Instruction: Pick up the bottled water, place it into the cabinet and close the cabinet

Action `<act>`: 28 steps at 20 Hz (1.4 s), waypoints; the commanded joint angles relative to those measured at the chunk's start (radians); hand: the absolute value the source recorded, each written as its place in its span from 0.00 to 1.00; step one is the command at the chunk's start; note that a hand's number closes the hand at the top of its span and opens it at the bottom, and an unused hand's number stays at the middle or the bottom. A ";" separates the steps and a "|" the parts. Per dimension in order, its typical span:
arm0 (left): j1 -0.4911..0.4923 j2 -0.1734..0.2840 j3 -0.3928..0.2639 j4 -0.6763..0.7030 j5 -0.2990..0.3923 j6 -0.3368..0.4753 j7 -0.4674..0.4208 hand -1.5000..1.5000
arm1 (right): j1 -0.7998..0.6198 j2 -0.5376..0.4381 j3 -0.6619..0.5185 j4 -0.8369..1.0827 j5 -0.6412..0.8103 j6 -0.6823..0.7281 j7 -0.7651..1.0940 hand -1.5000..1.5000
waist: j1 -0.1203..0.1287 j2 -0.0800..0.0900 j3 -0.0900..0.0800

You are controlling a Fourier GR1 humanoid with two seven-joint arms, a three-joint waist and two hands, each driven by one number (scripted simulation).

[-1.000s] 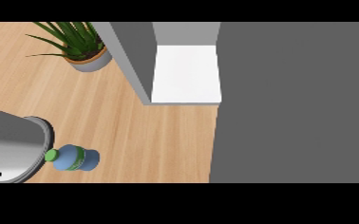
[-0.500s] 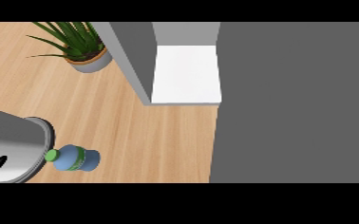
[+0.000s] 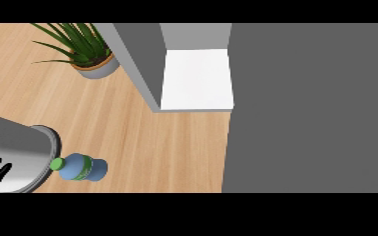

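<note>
Bench point(image 3: 148, 130) of pale wood fills the left half of the head view. We count one bottle point(image 3: 83, 168), one plant point(image 3: 85, 50), one cabinet point(image 3: 196, 80), one grey metal object.

Bottle stands upright on the bench near the left edge: blue body, green cap. Its cap end sits right against the grey metal object's rim; we cannot say whether they touch.

Grey metal object stands at the lower left, cut off by the view's left and bottom edges. Only a sliver of black hand point(image 3: 4, 169) shows at the far left edge, by position the left one. We cannot tell whether its fingers are straight or curled. No other hand shows anywhere in the view.

Plant stands in a grey pot at the upper left, leaves cut by the top band, well apart from the bottle.

Cabinet stands open: grey side wall, white floor inside, nothing visible on it. A large flat grey panel point(image 3: 303, 110) covers the whole right side and hides whatever is behind; we cannot make out what it is.
</note>
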 commanded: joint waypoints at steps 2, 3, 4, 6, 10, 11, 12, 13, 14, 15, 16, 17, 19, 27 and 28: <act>-0.116 0.002 -0.015 0.189 -0.124 0.041 0.013 0.00 | -0.001 -0.001 0.006 0.017 0.002 0.009 -0.021 0.00 | -0.025 0.022 -0.027; -0.098 0.009 -0.004 0.215 -0.119 0.021 0.005 0.00 | 0.014 -0.019 0.000 -0.016 -0.004 0.018 -0.009 0.00 | -0.031 0.023 -0.028; -0.111 -0.018 -0.033 0.180 -0.133 0.066 0.035 0.00 | 0.020 -0.029 -0.020 0.032 -0.033 0.051 -0.050 0.00 | -0.039 0.024 -0.026; -0.093 -0.044 -0.021 0.219 -0.156 0.044 0.007 0.00 | 0.006 -0.007 0.017 0.043 -0.012 0.037 -0.047 0.00 | -0.043 0.027 -0.028; -0.103 -0.053 -0.005 0.222 -0.187 0.062 0.001 0.00 | -0.001 -0.001 0.038 0.029 0.015 0.030 -0.048 0.00 | -0.059 0.031 -0.030; -0.084 -0.057 -0.002 0.228 -0.179 0.050 0.001 0.00 | 0.017 -0.014 0.021 -0.004 -0.021 0.035 -0.025 0.00 | -0.062 0.031 -0.030; -0.062 -0.084 -0.025 0.209 -0.180 0.038 0.008 0.00 | 0.011 -0.008 0.033 0.002 -0.019 0.033 -0.020 0.00 | -0.055 0.030 -0.029; -0.097 -0.075 -0.020 0.225 -0.200 0.068 0.015 0.00 | -0.002 -0.007 0.005 0.035 -0.023 0.029 -0.033 0.00 | -0.059 0.034 -0.029; -0.091 -0.094 -0.017 0.260 -0.205 0.046 -0.009 0.00 | 0.005 -0.017 0.017 0.013 -0.006 0.036 -0.034 0.00 | -0.060 0.030 -0.031; -0.121 -0.078 -0.010 0.305 -0.209 0.058 -0.007 0.00 | 0.024 -0.026 0.019 0.025 -0.009 0.048 -0.043 0.00 | -0.063 0.029 -0.030; -0.139 -0.069 -0.022 0.325 -0.211 0.057 0.009 0.00 | 0.019 -0.017 0.020 0.008 -0.011 0.030 -0.021 0.00 | -0.061 0.030 -0.030; -0.168 -0.070 -0.020 0.352 -0.221 0.071 0.003 0.00 | 0.031 -0.021 0.031 0.005 -0.020 0.044 -0.029 0.00 | -0.065 0.029 -0.030; -0.226 -0.080 -0.033 0.418 -0.255 0.084 -0.009 0.00 | 0.004 -0.020 -0.011 0.024 -0.022 0.032 -0.036 0.00 | -0.047 0.027 -0.029; -0.315 -0.048 -0.007 0.641 -0.405 0.049 -0.213 0.00 | 0.004 -0.002 0.012 0.036 -0.005 0.020 -0.053 0.00 | -0.029 0.025 -0.030; -0.319 -0.009 -0.003 0.707 -0.407 0.014 -0.228 0.00 | 0.037 -0.009 0.020 0.023 0.019 0.021 -0.071 0.00 | -0.025 0.022 -0.029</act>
